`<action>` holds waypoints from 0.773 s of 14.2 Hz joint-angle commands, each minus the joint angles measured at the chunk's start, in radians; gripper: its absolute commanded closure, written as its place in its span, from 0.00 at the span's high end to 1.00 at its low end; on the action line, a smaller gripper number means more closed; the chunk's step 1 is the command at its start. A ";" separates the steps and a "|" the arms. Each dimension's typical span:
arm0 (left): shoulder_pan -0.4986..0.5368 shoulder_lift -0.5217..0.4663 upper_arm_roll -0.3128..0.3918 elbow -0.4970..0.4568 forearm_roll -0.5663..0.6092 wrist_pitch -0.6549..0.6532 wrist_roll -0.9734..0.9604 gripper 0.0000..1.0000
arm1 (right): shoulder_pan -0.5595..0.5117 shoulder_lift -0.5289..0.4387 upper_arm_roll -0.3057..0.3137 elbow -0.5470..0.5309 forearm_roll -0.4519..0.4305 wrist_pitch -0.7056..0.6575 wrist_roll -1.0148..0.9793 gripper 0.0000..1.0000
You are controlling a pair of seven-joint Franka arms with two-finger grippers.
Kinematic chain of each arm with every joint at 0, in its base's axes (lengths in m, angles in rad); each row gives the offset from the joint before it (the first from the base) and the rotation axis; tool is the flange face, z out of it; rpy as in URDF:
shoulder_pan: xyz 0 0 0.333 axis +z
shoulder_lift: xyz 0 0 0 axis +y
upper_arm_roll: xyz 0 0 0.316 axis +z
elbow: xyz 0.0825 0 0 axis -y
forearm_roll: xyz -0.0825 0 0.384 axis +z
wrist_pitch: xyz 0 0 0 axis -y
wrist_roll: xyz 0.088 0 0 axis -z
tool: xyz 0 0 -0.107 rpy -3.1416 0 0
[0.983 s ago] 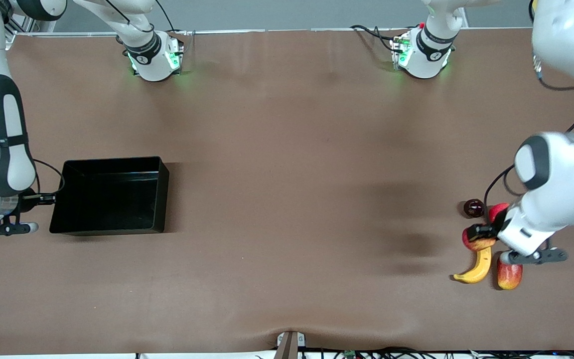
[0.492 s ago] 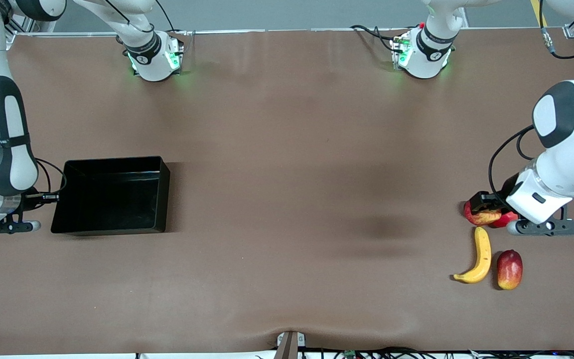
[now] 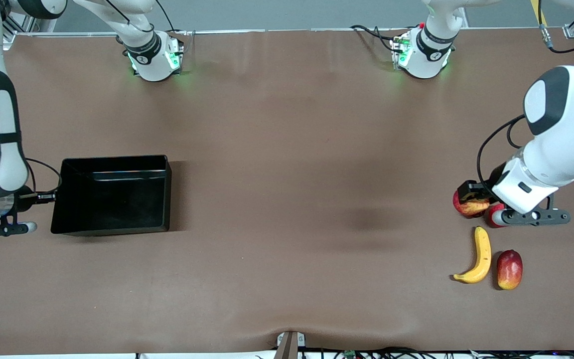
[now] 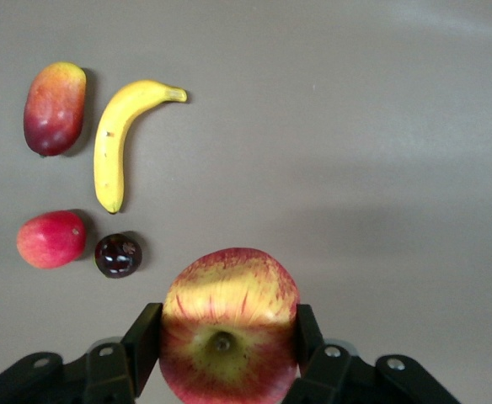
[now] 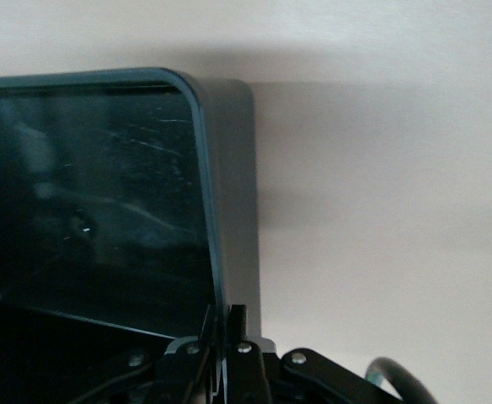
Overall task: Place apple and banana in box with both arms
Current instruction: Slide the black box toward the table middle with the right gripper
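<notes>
Left gripper (image 4: 221, 353), jaws clenched on the apple (image 4: 229, 324), hangs above the worktop's left-arm end; next, carry to the box (image 3: 112, 195), its wall gripped by the right gripper (image 5: 223, 337); banana (image 3: 477, 255) waits

The table (image 3: 277, 199) is covered by a matt brown sheet that looks like cloth, with soft ripples near its front edge. The box (image 3: 112, 164) looks like black plastic, glossy enough to catch light along its walls, and its inner floor shows fine scratches (image 5: 145, 143). The apple (image 4: 229, 332) has a smooth skin with a faint sheen, red streaked over yellow. The banana (image 3: 479, 255) is smooth and evenly yellow, like plastic. The arms (image 3: 561, 134) have glossy white shells with black bands. The left gripper (image 4: 229, 345) has matt black fingers, as does the right gripper (image 5: 227, 337).
</notes>
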 commanded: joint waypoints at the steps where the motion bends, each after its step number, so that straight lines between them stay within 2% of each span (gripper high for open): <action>1: 0.004 -0.036 -0.030 -0.020 0.018 -0.023 -0.053 0.00 | 0.031 -0.023 0.007 0.025 0.103 -0.090 -0.007 0.00; 6: 0.004 -0.046 -0.054 -0.020 0.018 -0.053 -0.082 0.00 | 0.118 -0.034 0.009 0.025 0.226 -0.117 0.011 0.00; 11: 0.004 -0.048 -0.075 -0.020 0.018 -0.072 -0.101 0.00 | 0.299 -0.040 0.007 0.028 0.286 -0.101 0.281 0.00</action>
